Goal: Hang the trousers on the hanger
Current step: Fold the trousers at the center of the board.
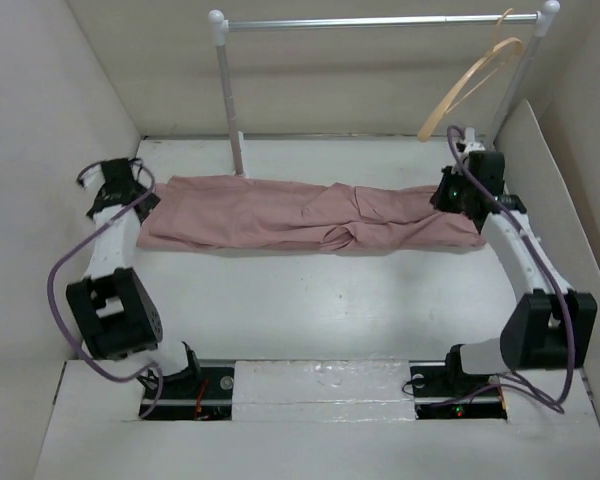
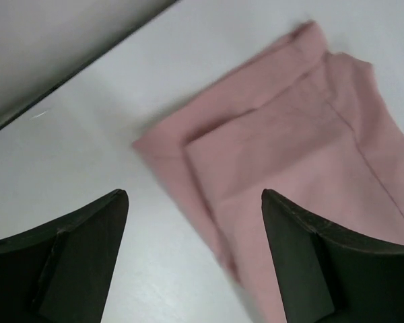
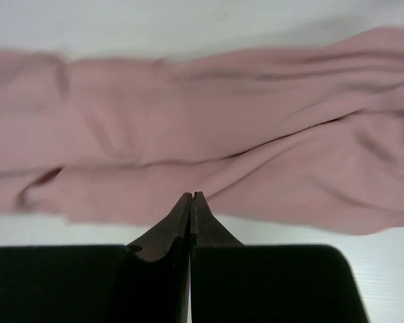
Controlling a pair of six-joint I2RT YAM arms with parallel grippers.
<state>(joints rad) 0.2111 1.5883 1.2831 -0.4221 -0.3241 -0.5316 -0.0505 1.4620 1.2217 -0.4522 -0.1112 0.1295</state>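
Seen from above, the long, wrinkled dusty-pink fabric trousers [image 1: 310, 215] lie flat across the white table [image 1: 330, 305], stretched from side to side. The left gripper [image 1: 123, 192] is at the trousers' left end and the right gripper [image 1: 456, 190] at their right end. From this height I cannot tell how either pair of fingers stands. Behind the trousers rises the silver-and-white metal clothes rail [image 1: 380, 21]. The thin, curved light-tan wooden hanger [image 1: 475, 82] hangs by its hook near the rail's right post, above and beyond the trousers' right end and well clear of the cloth. Only this view shows the rail and hanger.

The left wrist camera adds the left gripper [image 2: 194, 198], its two black fingers [image 2: 81, 259] standing wide apart and gripping nothing. Under the gap lie bare table [image 2: 87, 148] and the edge of the trousers [image 2: 289, 155], whose hemmed, layered end lies flat.

The right wrist camera shows the right gripper [image 3: 190, 196] with fingers [image 3: 178, 225] pressed together tip to tip. The tips sit at the near edge of the trousers [image 3: 209, 128]; whether they touch the cloth I cannot tell. Folds run lengthwise.
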